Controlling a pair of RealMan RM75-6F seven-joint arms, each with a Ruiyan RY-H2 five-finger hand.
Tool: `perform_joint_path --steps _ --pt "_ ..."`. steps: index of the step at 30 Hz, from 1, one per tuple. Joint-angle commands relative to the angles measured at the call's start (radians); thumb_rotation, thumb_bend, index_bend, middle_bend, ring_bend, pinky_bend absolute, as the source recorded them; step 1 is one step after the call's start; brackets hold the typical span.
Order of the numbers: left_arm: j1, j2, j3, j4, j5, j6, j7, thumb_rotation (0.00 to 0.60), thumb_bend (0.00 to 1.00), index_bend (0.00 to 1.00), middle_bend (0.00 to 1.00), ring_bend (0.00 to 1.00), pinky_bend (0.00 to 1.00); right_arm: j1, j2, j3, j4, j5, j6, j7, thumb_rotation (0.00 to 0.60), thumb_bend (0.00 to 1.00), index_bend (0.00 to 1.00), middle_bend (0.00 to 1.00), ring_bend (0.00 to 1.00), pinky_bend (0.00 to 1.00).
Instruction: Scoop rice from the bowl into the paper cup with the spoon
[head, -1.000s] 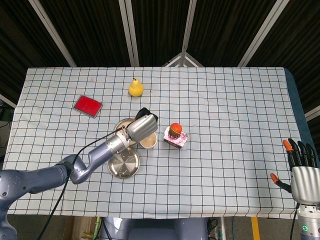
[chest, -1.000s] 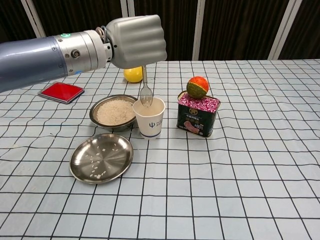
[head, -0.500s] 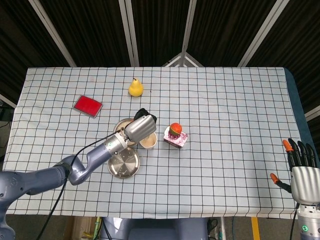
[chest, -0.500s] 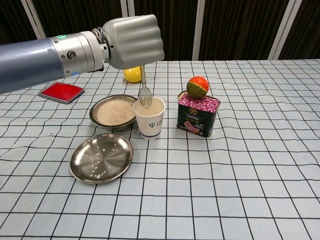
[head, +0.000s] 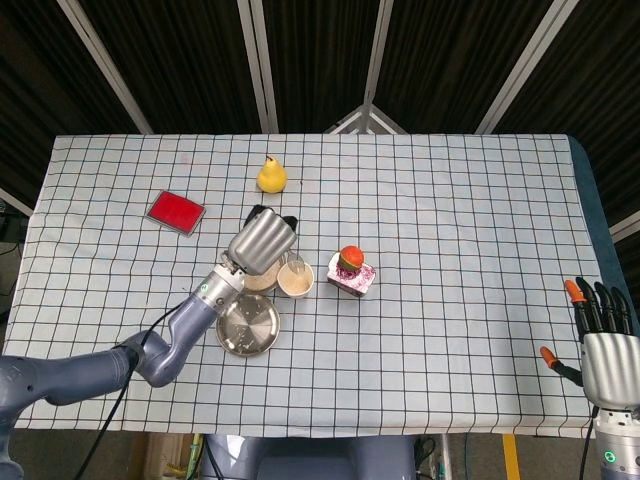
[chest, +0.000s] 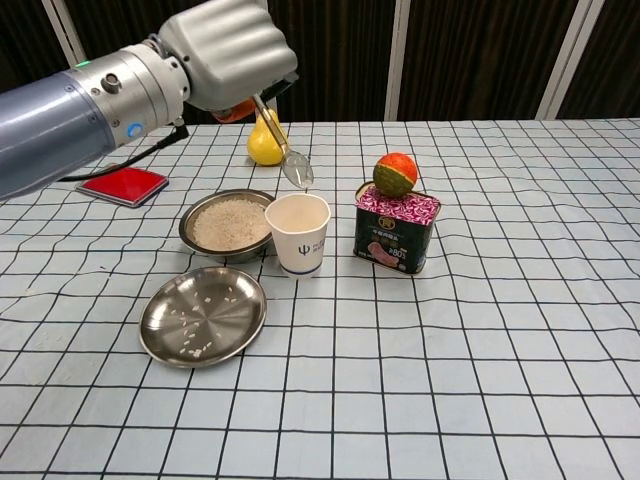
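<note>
The left hand (chest: 228, 48) is clenched around the spoon (chest: 288, 158), which slants down and to the right from the fist, its scoop hanging above the paper cup (chest: 298, 234) without touching it. The cup stands on the desk (chest: 480, 340) just right of the rice bowl (chest: 226, 224), touching its rim. The right hand (head: 607, 350) rests at the desk's near right edge, fingers spread, grasping nothing.
</note>
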Motion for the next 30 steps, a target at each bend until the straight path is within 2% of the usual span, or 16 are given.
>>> perform_joint_path --steps 1,6,13,19,30 --pt "0.086 0.027 -0.042 -0.116 -0.122 0.056 -0.053 0.6 0.48 0.56 1.0 1.0 1.0 0.001 0.001 0.001 -0.001 0.002 -0.001 -0.001 0.6 0.18 0.05 0.1 0.0 0.0" --pt "0.182 0.06 -0.046 -0.252 -0.239 0.117 -0.102 0.6 0.48 0.56 1.0 1.0 1.0 0.002 0.002 0.001 -0.004 0.003 -0.005 -0.005 0.6 0.18 0.05 0.1 0.0 0.0" --pt "0.293 0.099 0.029 -0.365 -0.288 0.173 -0.154 0.6 0.48 0.56 1.0 1.0 1.0 0.002 0.003 0.0 -0.007 0.004 -0.008 -0.009 0.6 0.18 0.05 0.1 0.0 0.0" --pt "0.346 0.091 0.088 -0.36 -0.269 0.188 -0.192 0.6 0.48 0.56 1.0 1.0 1.0 0.003 0.004 0.001 -0.009 0.006 -0.008 -0.013 0.6 0.18 0.05 0.1 0.0 0.0" --pt "0.369 0.034 0.124 -0.296 -0.291 0.15 -0.172 0.6 0.47 0.55 1.0 1.0 1.0 0.003 0.005 0.001 -0.012 0.008 -0.011 -0.016 0.6 0.18 0.05 0.1 0.0 0.0"
